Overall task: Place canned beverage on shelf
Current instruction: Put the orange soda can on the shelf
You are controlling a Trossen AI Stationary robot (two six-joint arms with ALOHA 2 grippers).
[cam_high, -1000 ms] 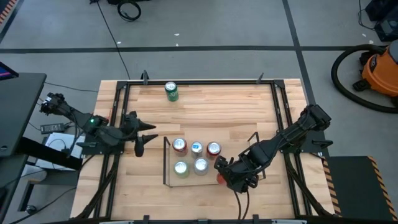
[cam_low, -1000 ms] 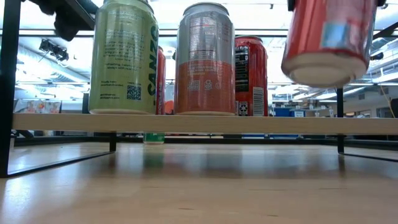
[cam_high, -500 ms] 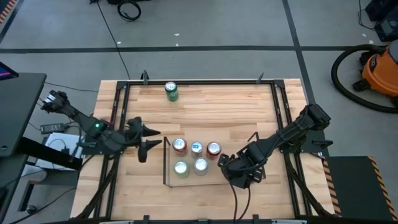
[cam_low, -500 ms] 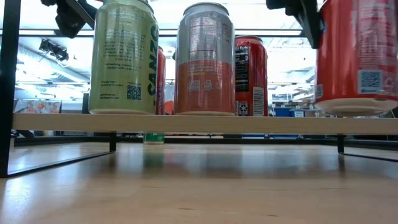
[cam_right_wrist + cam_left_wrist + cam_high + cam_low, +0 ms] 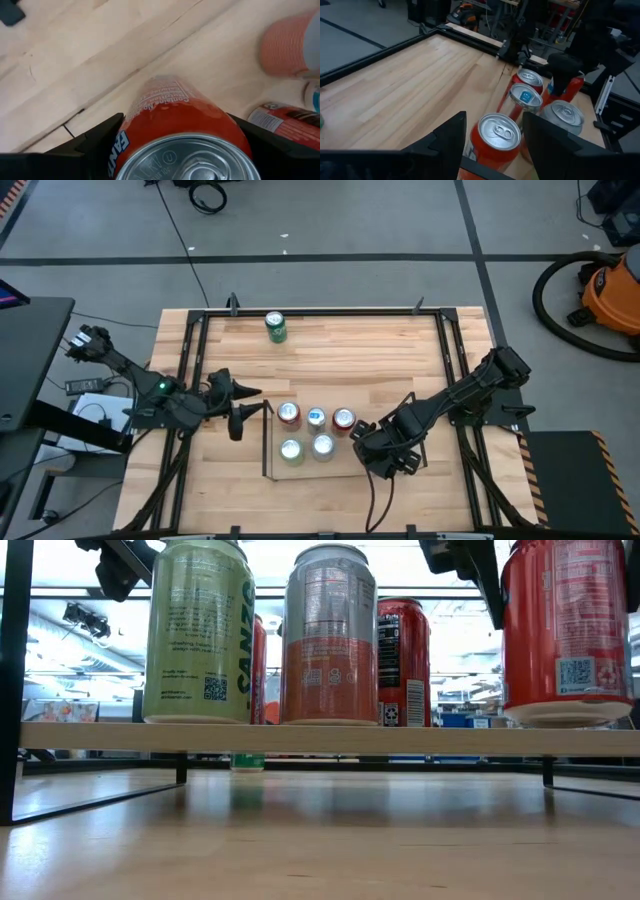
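The right hand [image 5: 372, 452] is closed around one red aluminium drink can [image 5: 566, 635], which is held upright at the right end of the shelf [image 5: 300, 737], a low frame of thin black metal rods with a pale wood floor. In the low view the can's base sits at the level of the floor board; whether it touches cannot be told. In the right wrist view the can's silver top [image 5: 187, 159] fills the space between the two dark fingers.

Five other cans are counted standing on the shelf in two rows. The far row holds a red can [image 5: 289, 414], a can with a blue-marked top [image 5: 316, 417] and another red can [image 5: 343, 419]; the near row holds a pale green can [image 5: 291, 450] and a silver and orange can [image 5: 322, 446].

A seventh can, green [image 5: 275, 327], stands alone near the far edge of the wooden surface [image 5: 330, 360], well apart from the shelf.

The left hand [image 5: 242, 404] is held about half open and empty, just beside the shelf's left end.
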